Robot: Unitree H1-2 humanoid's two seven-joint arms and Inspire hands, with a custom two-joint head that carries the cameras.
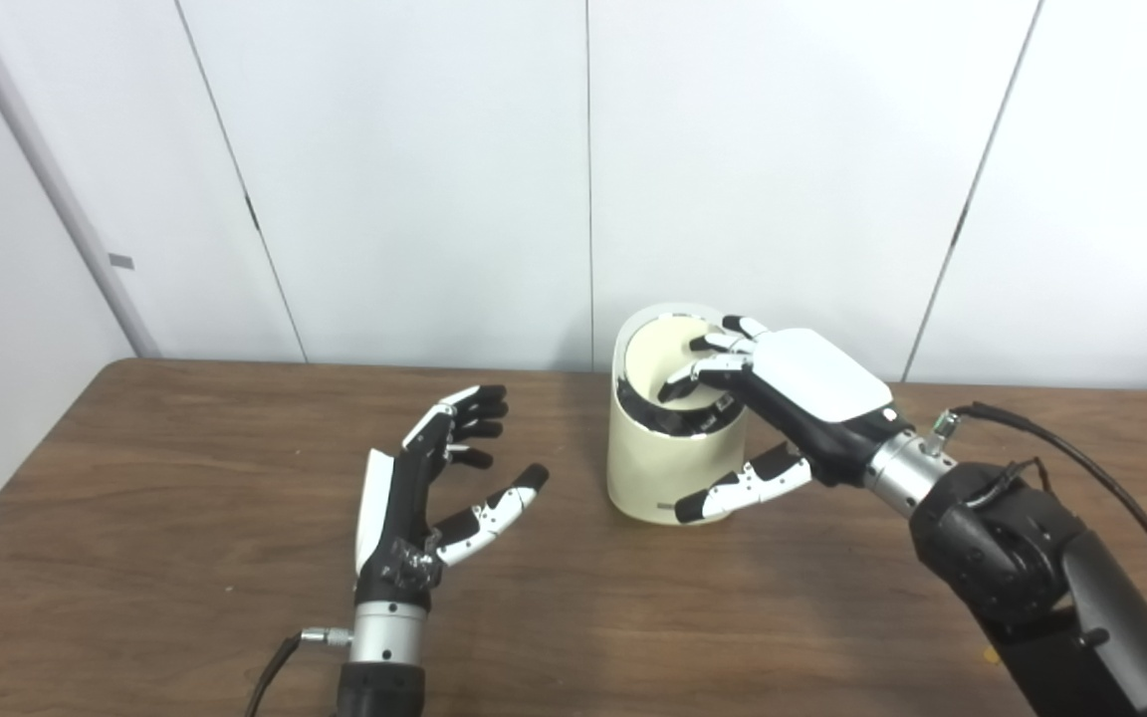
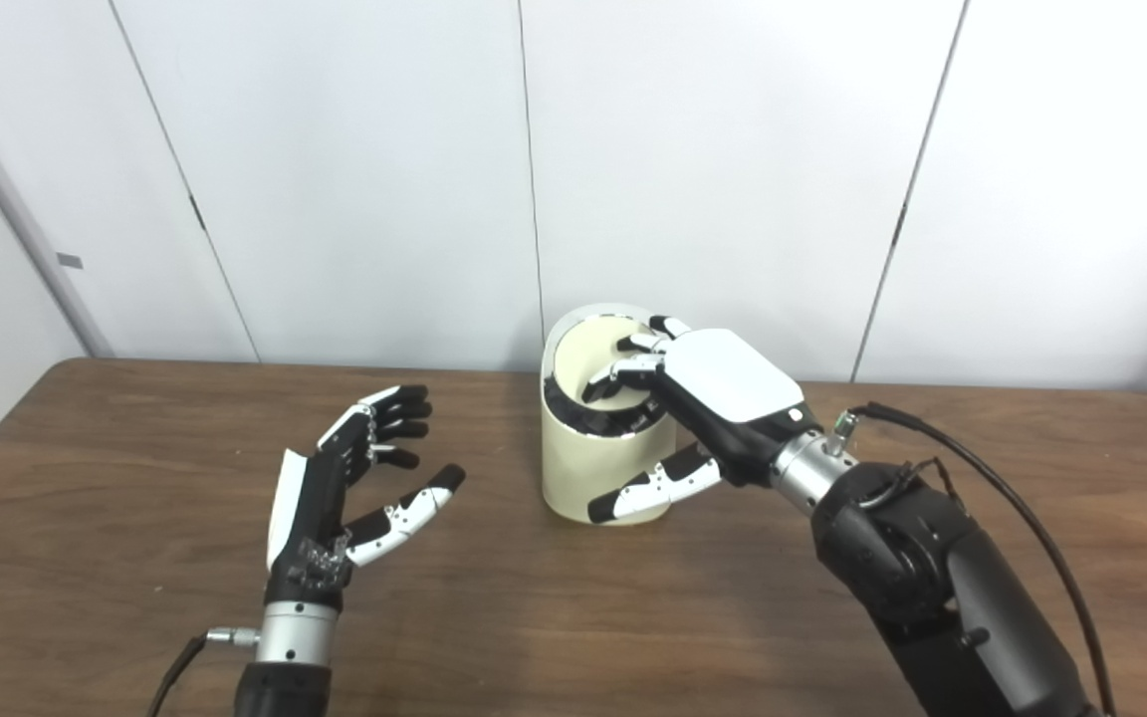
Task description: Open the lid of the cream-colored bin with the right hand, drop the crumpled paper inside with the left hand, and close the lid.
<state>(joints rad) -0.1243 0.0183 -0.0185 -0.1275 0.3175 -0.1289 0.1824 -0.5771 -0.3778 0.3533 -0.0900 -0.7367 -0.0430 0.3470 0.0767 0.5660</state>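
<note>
At the counter's point(image 1: 185, 597) back edge | cream bin point(image 1: 648, 468) judged light, tippable; lid point(image 1: 668, 344) pushed down inside, fingered at rim by right hand point(image 1: 793, 398) | left hand point(image 1: 434, 478) seen open, empty; paper unseen

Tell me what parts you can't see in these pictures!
- Inside of the cream-colored bin: both views; its own wall and the right hand block the bottom, so any paper in there is hidden.
- Crumpled paper: not visible anywhere; the left hand is open and holds nothing.
- Lid: pushed down inside the bin's opening; the right hand's fingers cover part of it.
- Both arms: cut off by the bottom edge.
</note>
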